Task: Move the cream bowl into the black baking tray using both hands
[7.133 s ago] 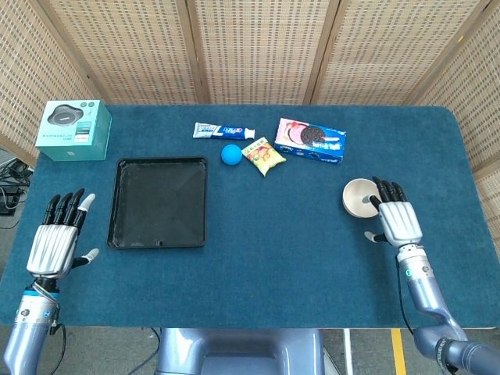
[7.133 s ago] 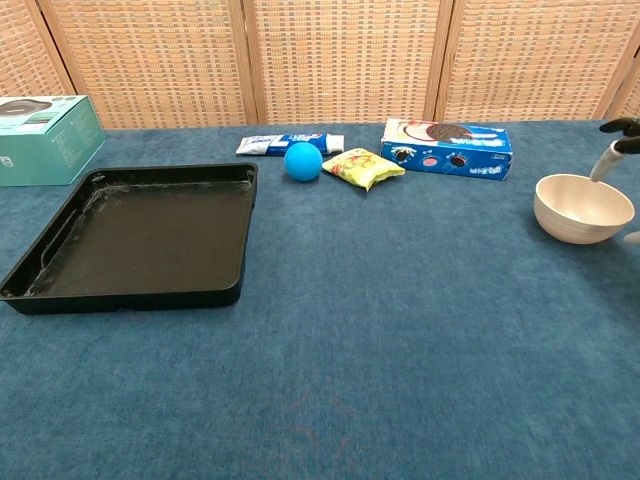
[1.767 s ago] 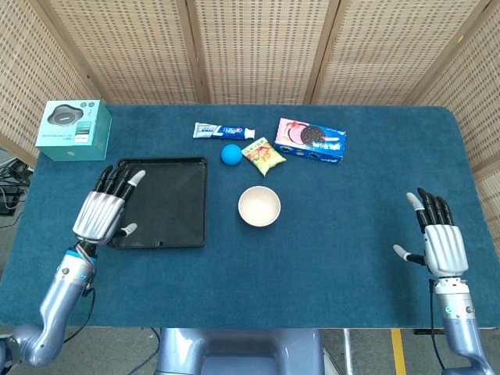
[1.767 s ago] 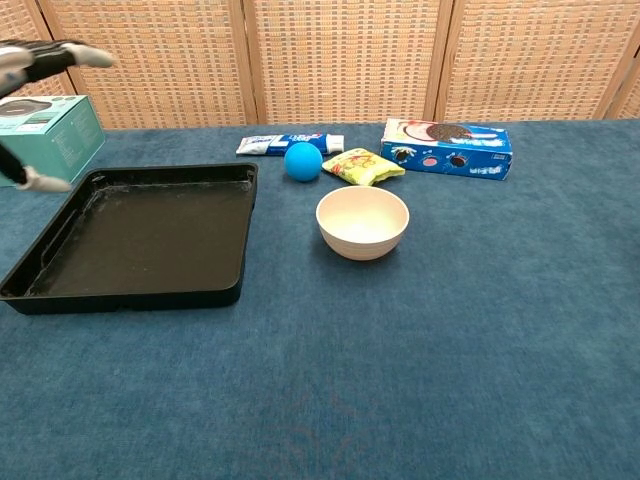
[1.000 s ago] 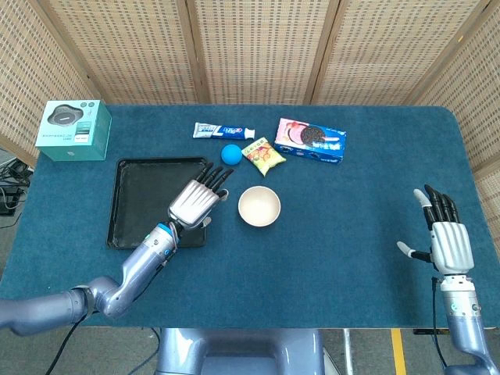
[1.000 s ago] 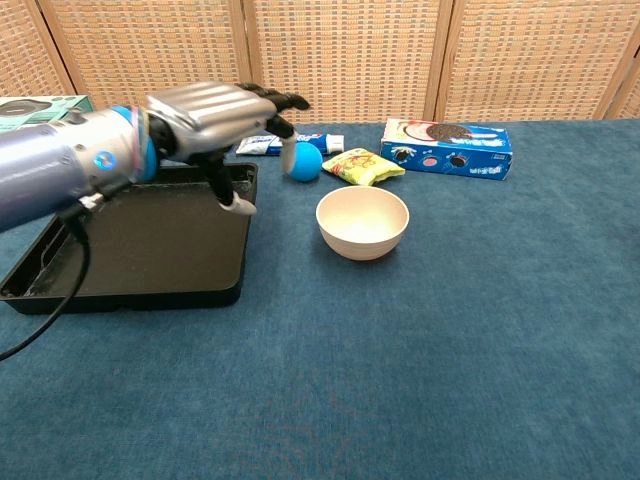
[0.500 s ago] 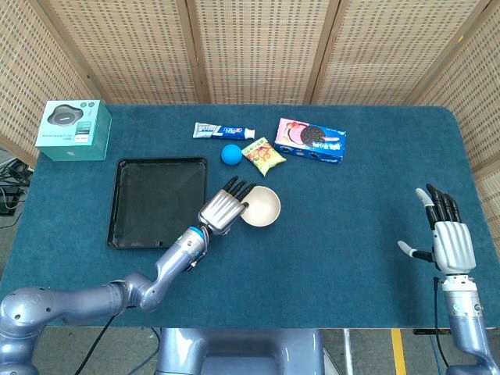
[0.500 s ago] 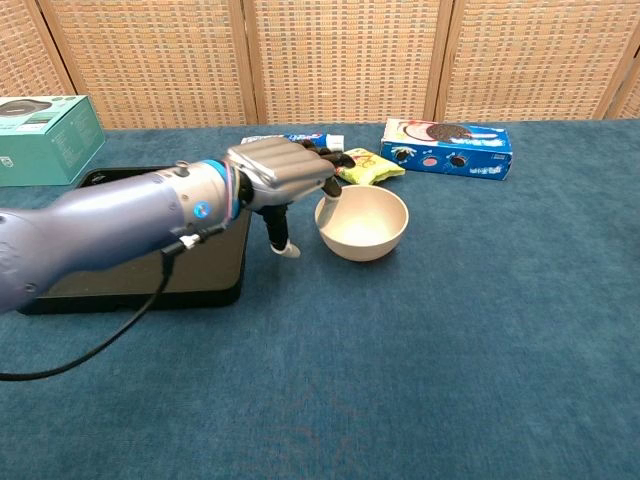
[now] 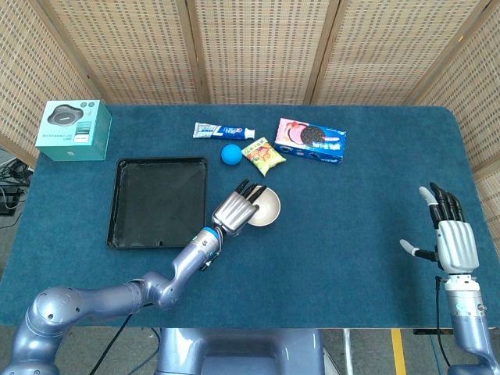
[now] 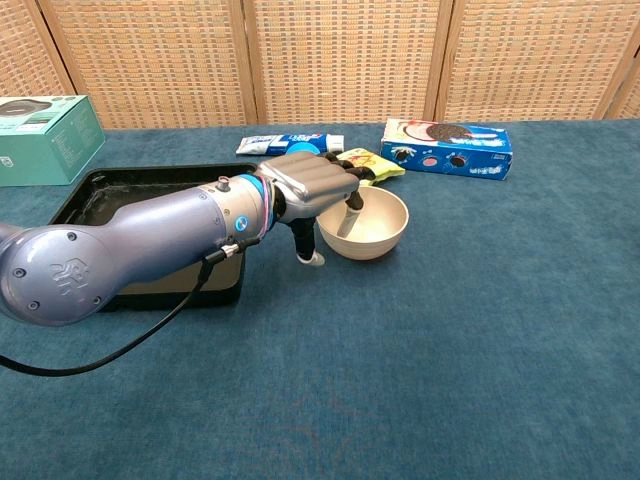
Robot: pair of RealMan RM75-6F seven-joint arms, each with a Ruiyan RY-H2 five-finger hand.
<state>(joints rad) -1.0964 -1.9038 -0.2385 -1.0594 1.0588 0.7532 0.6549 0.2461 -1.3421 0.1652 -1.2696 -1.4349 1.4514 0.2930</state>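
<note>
**Left hand reaches the bowl's rim**

Since the earlier frames the left hand had swept across the black baking tray and arrived at the cream bowl, which now stood mid-desk, just right of the tray, no longer at the far right edge.

The step in hand looked like the second hand's pickup: fingers hooked over the near-left rim and dipped inside the bowl, thumb down outside the wall. Whether the pinch was closed could not be told; the bowl sat on the desk.

Next, by my judgement, the hand needed to firm the pinch on the rim, lift, and carry leftward over the tray's raised edge.

The right hand hovered empty at the desk's right edge, fingers spread and pointing away.
</note>
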